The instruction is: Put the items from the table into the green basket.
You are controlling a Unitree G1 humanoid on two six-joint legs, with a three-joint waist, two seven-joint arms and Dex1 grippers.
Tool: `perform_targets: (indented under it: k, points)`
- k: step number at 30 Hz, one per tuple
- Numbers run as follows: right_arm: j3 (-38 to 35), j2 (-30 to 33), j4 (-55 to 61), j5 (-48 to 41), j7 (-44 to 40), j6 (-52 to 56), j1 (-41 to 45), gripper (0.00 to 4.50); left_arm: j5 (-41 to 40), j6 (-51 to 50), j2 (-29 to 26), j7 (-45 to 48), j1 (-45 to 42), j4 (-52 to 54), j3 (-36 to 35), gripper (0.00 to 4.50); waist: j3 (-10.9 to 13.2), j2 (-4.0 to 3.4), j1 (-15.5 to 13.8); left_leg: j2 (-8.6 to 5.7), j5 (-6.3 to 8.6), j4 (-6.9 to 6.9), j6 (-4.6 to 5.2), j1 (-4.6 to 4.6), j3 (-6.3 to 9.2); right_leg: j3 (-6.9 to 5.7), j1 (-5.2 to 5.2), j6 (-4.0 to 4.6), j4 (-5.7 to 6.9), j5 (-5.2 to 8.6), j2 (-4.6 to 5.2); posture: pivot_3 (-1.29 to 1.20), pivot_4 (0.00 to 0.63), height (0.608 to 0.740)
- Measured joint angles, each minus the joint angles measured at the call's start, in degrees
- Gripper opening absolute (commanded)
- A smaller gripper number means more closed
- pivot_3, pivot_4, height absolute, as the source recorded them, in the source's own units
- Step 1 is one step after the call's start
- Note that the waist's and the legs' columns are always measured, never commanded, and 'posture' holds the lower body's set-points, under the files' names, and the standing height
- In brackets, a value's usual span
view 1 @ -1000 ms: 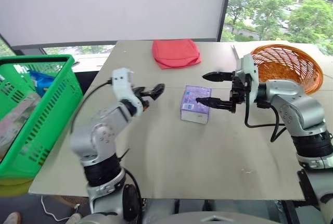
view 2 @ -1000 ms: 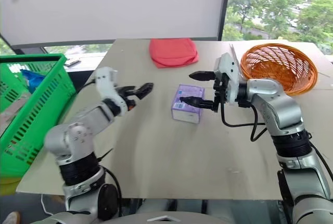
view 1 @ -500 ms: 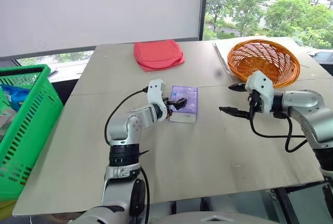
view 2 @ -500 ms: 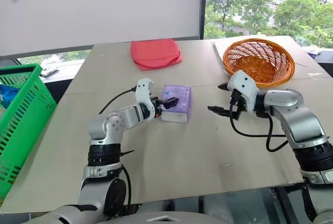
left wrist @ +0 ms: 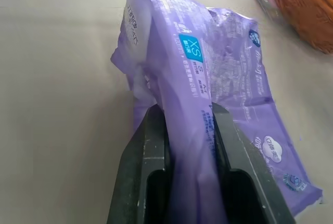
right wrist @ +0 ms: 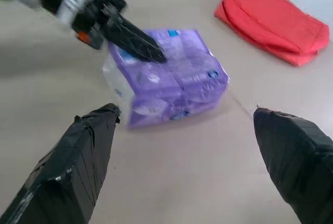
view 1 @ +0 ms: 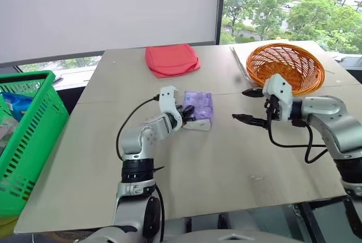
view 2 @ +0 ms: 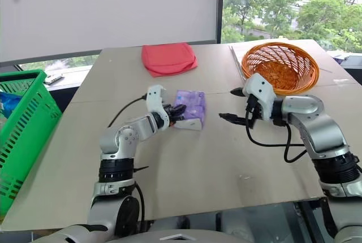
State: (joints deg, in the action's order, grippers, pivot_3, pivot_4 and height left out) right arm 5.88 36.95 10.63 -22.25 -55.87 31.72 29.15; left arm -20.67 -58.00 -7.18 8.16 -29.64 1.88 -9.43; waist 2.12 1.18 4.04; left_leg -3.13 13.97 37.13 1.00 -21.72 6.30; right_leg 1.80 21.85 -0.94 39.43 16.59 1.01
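The left pincer (left wrist: 188, 130) is pinching a fold of the purple tissue pack (view 1: 198, 109), which is lying mid-table (view 1: 226, 164), in front of the red pouch (view 1: 171, 59); the right pincer (view 1: 244, 105) is hanging wide open and empty just beside the pack, opposite the green basket (view 1: 28, 135)

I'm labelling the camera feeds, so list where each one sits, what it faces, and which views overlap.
Head stereo pair: on the head, looking forward and down at the table, both arms, green basket.
Left wrist: on the left arm, along the left pincer, shut on the tissue pack.
Right wrist: on the right arm, between the open right pincer fingers, facing the pack, left pincer and red pouch.
Shared: every view shows the pack.
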Motion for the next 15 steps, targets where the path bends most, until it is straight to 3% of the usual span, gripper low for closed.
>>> perform_targets:
  k: [3, 9, 10, 12, 15]
  points:
    - [-0.17, -3.41, 0.98, -4.63, -0.22, 2.63, 2.76, 4.5, 2.02, 0.34, -8.89, -0.37, -3.73, 3.22, -1.4, 0.31, 0.13, 0.01, -0.03, 0.08, 0.0, -0.03, -0.01, -0.08, 0.15, -0.14, 0.1, 0.08, 0.01, -0.04, -0.08, -0.03, 0.0, 0.74]
    - [-1.5, -11.96, 2.3, -14.48, 1.05, 7.83, 9.19, 4.5, 6.68, 0.36, -38.31, 4.44, -8.94, 10.28, -6.36, 0.31, 0.16, 0.02, -0.41, -0.01, -0.16, -0.43, -0.3, -0.2, 0.15, -0.02, 0.45, 0.21, -0.11, -0.06, -0.01, 0.06, 0.0, 0.74]
    - [-1.92, -14.14, 1.9, -16.56, 1.42, 8.58, 10.87, 4.5, 8.49, 1.18, -45.85, 6.43, -5.95, 10.47, -7.21, 0.31, 0.16, 0.01, -0.39, -0.03, -0.16, -0.58, -0.31, -0.22, -0.03, 0.14, 0.62, 0.22, -0.1, -0.06, 0.0, 0.07, 0.0, 0.74]
    - [-2.72, -16.09, 1.72, -19.63, 1.38, 9.52, 12.72, 4.5, 11.93, 2.15, -55.87, 9.44, 0.57, 8.65, -10.83, 0.31, 0.17, 0.0, -0.75, -0.05, -0.18, -0.71, -0.33, -0.26, -0.14, 0.23, 0.82, 0.22, -0.08, -0.06, 0.03, 0.09, 0.0, 0.74]
    - [-4.08, -18.0, 1.11, -23.13, 1.13, 10.54, 14.48, 4.5, 16.72, 3.97, -62.81, 13.46, 11.77, 5.24, -20.09, 0.31, 0.21, -0.06, -2.38, -0.03, -0.18, -0.83, -0.33, -0.26, -0.18, 0.23, 0.87, 0.24, -0.17, -0.04, 0.03, 0.13, 0.0, 0.74]
